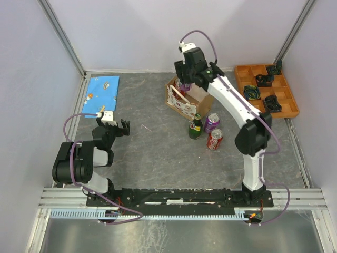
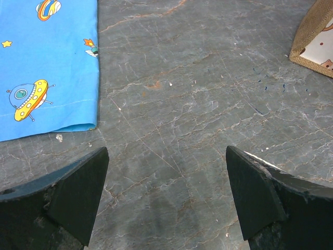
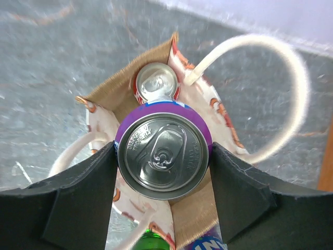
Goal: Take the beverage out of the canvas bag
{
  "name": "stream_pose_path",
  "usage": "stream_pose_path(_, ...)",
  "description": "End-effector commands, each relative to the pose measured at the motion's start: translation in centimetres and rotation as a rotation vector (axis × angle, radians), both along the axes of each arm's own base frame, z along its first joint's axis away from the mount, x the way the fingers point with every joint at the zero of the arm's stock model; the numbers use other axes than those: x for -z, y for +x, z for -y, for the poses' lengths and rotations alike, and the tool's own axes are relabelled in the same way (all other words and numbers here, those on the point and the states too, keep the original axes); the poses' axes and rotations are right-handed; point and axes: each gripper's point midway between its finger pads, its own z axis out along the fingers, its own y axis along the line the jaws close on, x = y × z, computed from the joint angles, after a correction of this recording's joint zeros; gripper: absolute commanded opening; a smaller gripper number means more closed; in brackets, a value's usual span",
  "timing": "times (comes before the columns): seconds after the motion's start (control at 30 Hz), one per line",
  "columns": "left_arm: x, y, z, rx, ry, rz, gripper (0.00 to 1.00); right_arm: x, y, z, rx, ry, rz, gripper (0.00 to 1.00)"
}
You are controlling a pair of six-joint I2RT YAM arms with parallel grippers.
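right pincer clamps purple can | over canvas bag | lettering blurred

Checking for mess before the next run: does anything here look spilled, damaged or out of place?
Only minor debris: blue flecks scattered on the table near the canvas bag, and a pale crumb beside the blue cloth. No liquid spill shows. The purple can held by the right gripper looks undented.

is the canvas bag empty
No, the right wrist view shows a red-rimmed can inside the canvas bag, partly hidden by the purple can in the right gripper.
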Motion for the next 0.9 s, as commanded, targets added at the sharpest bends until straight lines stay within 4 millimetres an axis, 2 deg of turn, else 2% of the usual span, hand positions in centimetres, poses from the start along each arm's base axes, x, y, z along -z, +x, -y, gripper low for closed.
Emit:
stream_pose_path(0.0, -1.6, 0.7, -0.5, -0.02, 0.02, 0.067, 0.99, -13.7, -0.7, 1.3, 0.024, 0.177, 0.346, 0.0)
stream_pose_path(0.1, -1.6, 0.7, -0.5, -0.017, 0.02, 0.066, 0.99, -15.5, -2.6, 2.2, 0.021, 0.207, 0.382, 0.0)
stream_pose_path(0.13, -1.7, 0.7, -0.5, -0.018, 0.02, 0.068, 0.99, -16.7, -3.5, 2.8, 0.022, 0.223, 0.405, 0.0)
stream_pose_path(0.17, -1.6, 0.7, -0.5, -0.019, 0.02, 0.067, 0.99, -16.8, -4.0, 3.1, 0.023, 0.227, 0.408, 0.0)
stream_pose_path(0.2, -1.6, 0.7, -0.5, -0.02, 0.02, 0.066, 0.99, -17.6, -5.1, 3.7, 0.022, 0.236, 0.42, 0.0)
stream_pose_path(0.3, -1.7, 0.7, -0.5, -0.019, 0.02, 0.069, 0.99, -18.3, -7.9, 4.9, 0.014, 0.238, 0.414, 0.0)
stream_pose_path(0.43, -1.7, 0.7, -0.5, -0.018, 0.02, 0.069, 0.99, -17.4, -12.3, 6.0, -0.02, 0.222, 0.42, 0.0)
stream_pose_path(0.67, -1.6, 0.7, -0.5, -0.018, 0.02, 0.068, 0.99, -14.2, -19.7, 6.7, -0.122, 0.212, 0.422, 0.0)
stream_pose_path(0.77, -1.7, 0.7, -0.5, -0.018, 0.02, 0.069, 0.99, -13.9, -21.8, 7.2, -0.154, 0.214, 0.409, 0.0)
stream_pose_path(0.87, -1.6, 0.7, -0.5, -0.019, 0.02, 0.068, 0.99, -11.6, -22.8, 7.1, -0.18, 0.17, 0.34, 0.0)
